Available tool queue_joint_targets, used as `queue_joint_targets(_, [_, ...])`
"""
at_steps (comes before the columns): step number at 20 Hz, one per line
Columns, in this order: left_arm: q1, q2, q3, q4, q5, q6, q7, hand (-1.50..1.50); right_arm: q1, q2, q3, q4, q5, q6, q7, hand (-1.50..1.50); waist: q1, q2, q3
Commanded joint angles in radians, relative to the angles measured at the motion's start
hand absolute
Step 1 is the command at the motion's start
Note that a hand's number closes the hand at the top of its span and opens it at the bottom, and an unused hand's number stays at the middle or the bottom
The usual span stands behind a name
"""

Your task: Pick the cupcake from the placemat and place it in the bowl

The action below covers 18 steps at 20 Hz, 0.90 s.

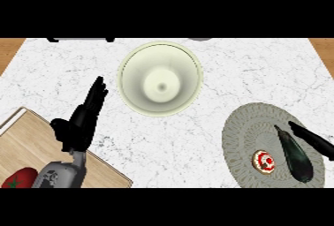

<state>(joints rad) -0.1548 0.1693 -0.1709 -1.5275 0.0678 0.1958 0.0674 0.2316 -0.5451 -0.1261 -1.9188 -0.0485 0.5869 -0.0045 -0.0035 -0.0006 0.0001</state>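
The cupcake point(264, 162), with a red and white top, sits on the round grey placemat point(244, 132) at the right. A pale cream bowl point(134, 88) stands at the top centre with nothing in it. My right hand point(313, 140) comes in from the right edge, open, with its dark fingers point(295, 154) near the eggplant that lies on the placemat just right of the cupcake. My left hand point(81, 120) is open to the left of the bowl, fingers straight and pointing up the counter, holding nothing.
A wooden cutting board point(39, 141) lies at the lower left under my left forearm, with a red fruit or vegetable point(20, 178) on its near corner. A dark object point(81, 39) and a grey one point(201, 39) sit at the counter's back edge.
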Motion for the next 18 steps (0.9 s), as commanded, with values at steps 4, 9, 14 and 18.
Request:
queue_joint_targets(4, [0.015,-0.001,0.046,0.000,-0.006,-0.045,-0.012,0.00,0.003,0.111,0.005,-0.058,-0.042,0.034,0.099,-1.50,0.000,0.000,0.000])
queue_joint_targets(9, [-0.001,-0.055,0.019,-0.014,-0.050,-0.021,0.013,0.00,0.093,0.118,-0.052,-0.021,-0.014,0.117,0.012,-1.50,-0.004,-0.001,0.000])
queue_joint_targets(14, [0.072,-0.023,0.060,-0.047,-0.038,-0.082,-0.019,0.00,-0.032,0.206,-0.001,0.133,0.106,0.088,-0.016,-1.50,0.005,0.000,0.000])
queue_joint_targets(18, [0.032,-0.065,0.068,0.005,-0.076,-0.064,-0.021,0.00,-0.079,0.233,-0.006,0.166,0.131,0.096,-0.009,-1.50,0.002,0.000,0.000])
